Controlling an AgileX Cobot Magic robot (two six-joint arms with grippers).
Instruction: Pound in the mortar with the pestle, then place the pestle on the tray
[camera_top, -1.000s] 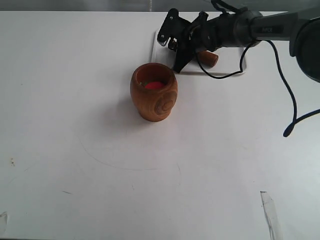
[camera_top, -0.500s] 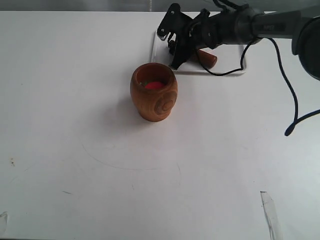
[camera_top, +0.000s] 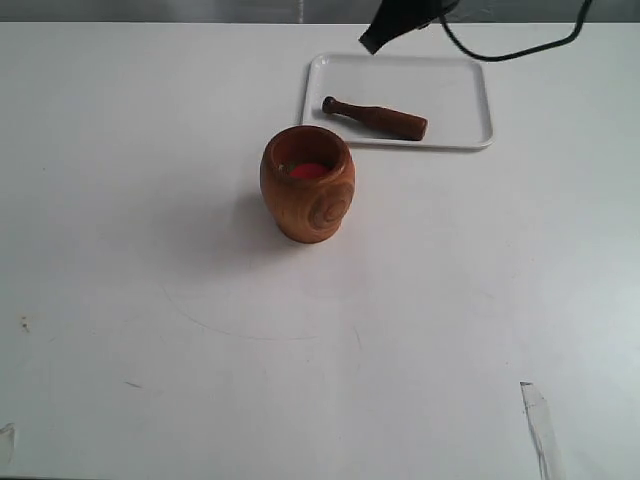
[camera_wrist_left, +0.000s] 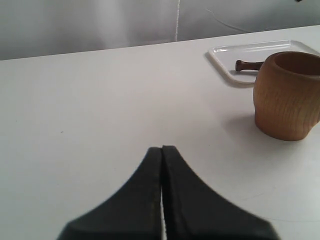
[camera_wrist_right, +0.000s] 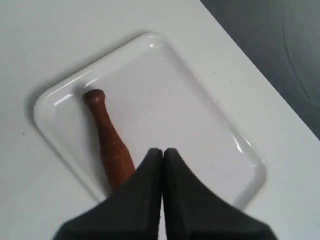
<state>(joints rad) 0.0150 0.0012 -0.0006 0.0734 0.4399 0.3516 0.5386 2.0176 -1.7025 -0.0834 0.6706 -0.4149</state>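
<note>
The orange-brown mortar (camera_top: 308, 184) stands upright mid-table, red showing inside; it also appears as the mortar (camera_wrist_left: 287, 95) in the left wrist view. The dark brown pestle (camera_top: 375, 117) lies flat on the white tray (camera_top: 455, 95), knob end pointing left. Seen from above, the pestle (camera_wrist_right: 108, 140) rests near one long side of the tray (camera_wrist_right: 200, 100). My right gripper (camera_wrist_right: 162, 150) hovers high over the tray, shut and empty; only its tip (camera_top: 372, 40) shows at the exterior view's top edge. My left gripper (camera_wrist_left: 162, 148) is shut and empty, well away from the mortar.
A black cable (camera_top: 520, 45) hangs over the table's far edge above the tray. A strip of clear tape (camera_top: 538, 420) lies near the front right. Faint pencil arcs mark the table in front of the mortar.
The right arm has lifted up and back off the tray, leaving the pestle lying there, and its jaws have closed. The mortar has not moved.
</note>
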